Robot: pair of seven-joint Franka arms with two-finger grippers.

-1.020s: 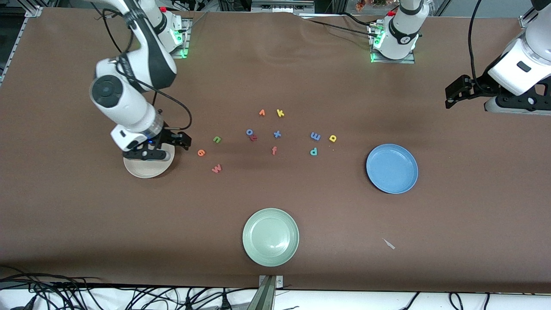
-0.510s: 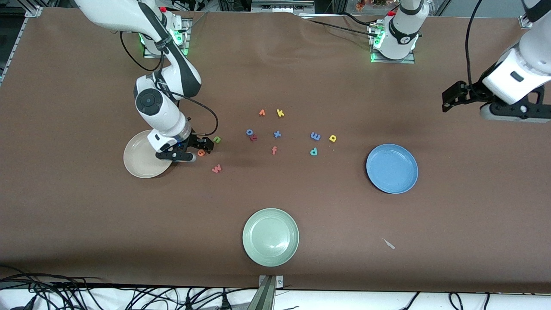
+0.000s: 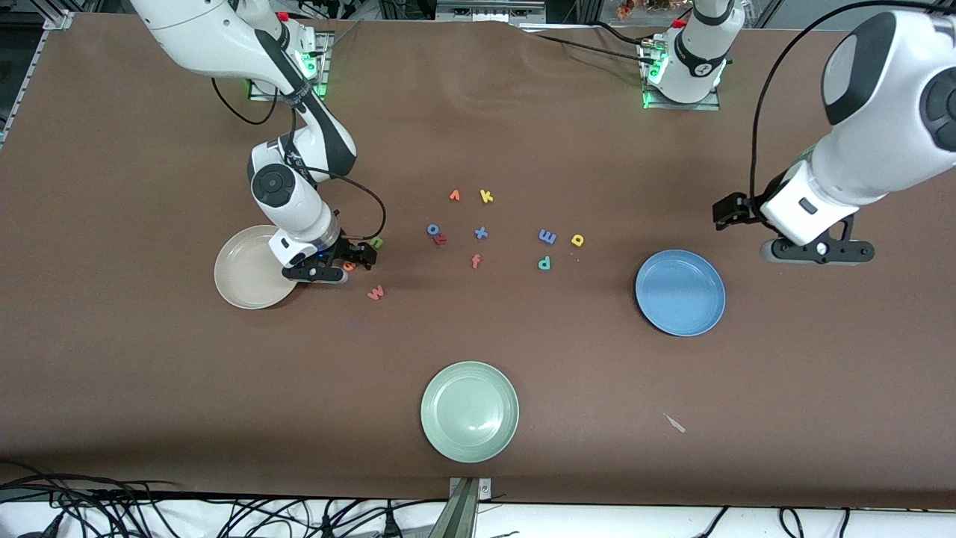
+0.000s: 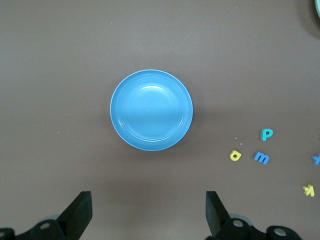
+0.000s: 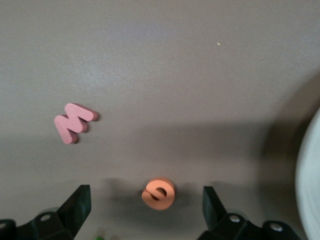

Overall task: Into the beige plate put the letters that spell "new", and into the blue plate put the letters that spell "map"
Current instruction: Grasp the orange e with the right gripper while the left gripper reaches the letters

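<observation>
My right gripper [image 3: 337,267] hangs low and open beside the beige plate [image 3: 246,270]. The orange e [image 5: 159,193] lies on the table between its fingers [image 5: 77,202], untouched. The pinkish w [image 3: 376,292] lies nearer the camera and the green n [image 3: 377,242] farther from it. My left gripper [image 3: 814,252] is open and empty, up in the air beside the blue plate [image 4: 151,110], at the left arm's end of the table. The blue m [image 3: 547,237], yellow a [image 3: 577,240] and teal p [image 3: 544,263] lie together between the two plates. Both plates hold nothing.
A pale green plate [image 3: 470,411] sits near the front edge. Mid-table lie an orange v [image 3: 454,196], yellow k [image 3: 486,196], blue o [image 3: 432,229], red r [image 3: 441,239], blue x [image 3: 481,233] and orange f [image 3: 476,261].
My right gripper has moved off the beige plate toward the letters and come down round the orange e. My left arm has swung in from the table's end toward the blue plate.
</observation>
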